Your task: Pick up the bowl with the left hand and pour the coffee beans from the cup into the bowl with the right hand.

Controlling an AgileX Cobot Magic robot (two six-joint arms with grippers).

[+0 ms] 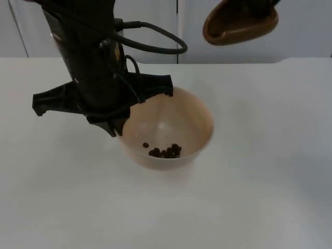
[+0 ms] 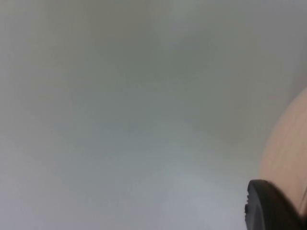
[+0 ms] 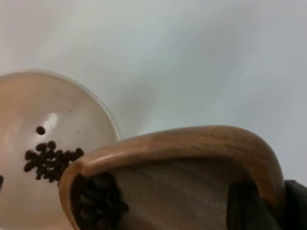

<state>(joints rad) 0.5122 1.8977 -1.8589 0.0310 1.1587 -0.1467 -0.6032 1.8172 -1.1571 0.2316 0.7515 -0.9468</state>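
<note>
Left end effector grips the rim of the bowl above the white bench. Right end effector holds the tipped brown cup up high behind it. Some coffee beans lie in the bowl.

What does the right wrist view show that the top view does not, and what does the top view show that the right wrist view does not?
Right wrist view alone: beans left inside the wooden cup, piled at its lip. Top view alone: the left pincer at the bowl's rim, and the cup held high, away from the bowl, by the right pincer. Both: the pale bowl with a small heap of coffee beans in it, the tilted cup and the white table.
</note>
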